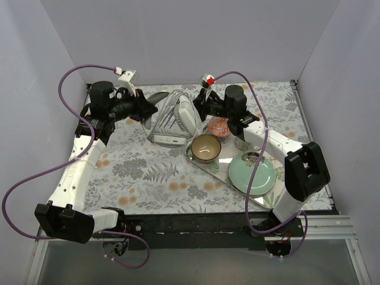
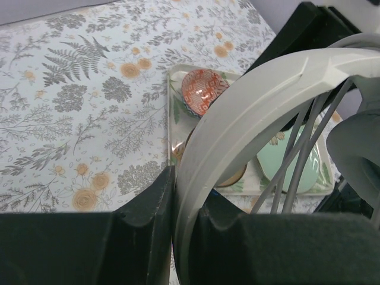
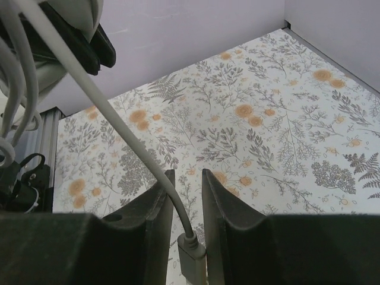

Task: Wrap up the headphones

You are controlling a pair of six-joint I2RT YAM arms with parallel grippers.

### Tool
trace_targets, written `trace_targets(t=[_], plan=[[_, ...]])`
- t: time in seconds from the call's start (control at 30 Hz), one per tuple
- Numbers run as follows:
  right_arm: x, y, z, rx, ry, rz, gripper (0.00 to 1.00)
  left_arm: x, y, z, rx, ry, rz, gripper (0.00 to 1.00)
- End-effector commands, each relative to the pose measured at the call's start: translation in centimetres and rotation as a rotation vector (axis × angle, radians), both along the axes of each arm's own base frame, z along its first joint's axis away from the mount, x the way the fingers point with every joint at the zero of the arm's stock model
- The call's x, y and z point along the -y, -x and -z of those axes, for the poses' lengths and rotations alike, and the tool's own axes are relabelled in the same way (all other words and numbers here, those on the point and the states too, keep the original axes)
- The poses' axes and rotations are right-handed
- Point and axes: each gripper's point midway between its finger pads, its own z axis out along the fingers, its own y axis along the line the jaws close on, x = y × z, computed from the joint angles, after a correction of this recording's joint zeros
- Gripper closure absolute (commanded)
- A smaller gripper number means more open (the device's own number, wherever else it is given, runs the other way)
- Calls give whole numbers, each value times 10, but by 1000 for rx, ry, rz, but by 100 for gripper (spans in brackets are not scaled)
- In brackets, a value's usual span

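left claw [image 2: 187, 202] clamps the headband [image 2: 237, 113] of the headphones [image 1: 175, 122], mid-far tabletop [image 1: 136, 172]; right claw [image 3: 187, 196] narrowly parted, cable [image 3: 119, 124] loose between (plug [image 3: 193, 264] just below): cable could slip out, undoing the wrap.

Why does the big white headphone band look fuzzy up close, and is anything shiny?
Left wrist view: the headphones sit right at the lens, so the band looks soft while the tablecloth is sharp, and the tray rim glints. Right wrist view: the cable blurs at top left, near the lens. Top external view: even light, only faint shadows.
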Motion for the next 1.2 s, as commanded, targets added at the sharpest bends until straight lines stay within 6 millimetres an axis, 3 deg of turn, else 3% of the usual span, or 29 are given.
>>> trace_targets(t=[0.0, 0.13, 0.23, 0.3, 0.47, 0.67, 0.7, 0.77, 0.8, 0.87, 0.9, 0.97, 1.07, 1.17], plan=[[-2, -12, 10, -99, -52, 63, 68, -12, -15, -18, 14, 73, -149, 100], [-9, -15, 36, -209, -64, 104, 68, -19, -25, -7, -44, 133, -238, 100], [-13, -21, 44, -264, -89, 140, 78, -18, -31, 0, -87, 172, -271, 100], [-16, -23, 48, -286, -96, 152, 89, -20, -37, 6, -103, 171, -301, 100], [-16, -31, 70, -383, -85, 225, 99, -36, -50, 15, -136, 206, -434, 100], [-30, -37, 87, -611, -180, 305, 99, -58, -82, 52, -224, 263, -650, 100], [-38, -37, 96, -659, -194, 302, 99, -61, -91, 61, -235, 258, -678, 100], [-54, -44, 82, -755, -279, 277, 99, -74, -102, 74, -263, 273, -759, 100], [-65, -47, 105, -828, -267, 281, 99, -80, -106, 80, -278, 288, -789, 100], [-80, -57, 95, -954, -367, 262, 99, -98, -117, 98, -321, 315, -857, 100], [-88, -63, 118, -1036, -381, 271, 99, -103, -120, 106, -330, 316, -875, 100], [-100, -69, 121, -1200, -478, 238, 99, -130, -129, 122, -311, 277, -986, 100], [-128, -77, 152, -1305, -440, 262, 99, -151, -140, 145, -297, 222, -1045, 100], [-153, -79, 156, -1283, -400, 293, 99, -164, -144, 166, -307, 168, -1075, 100]])
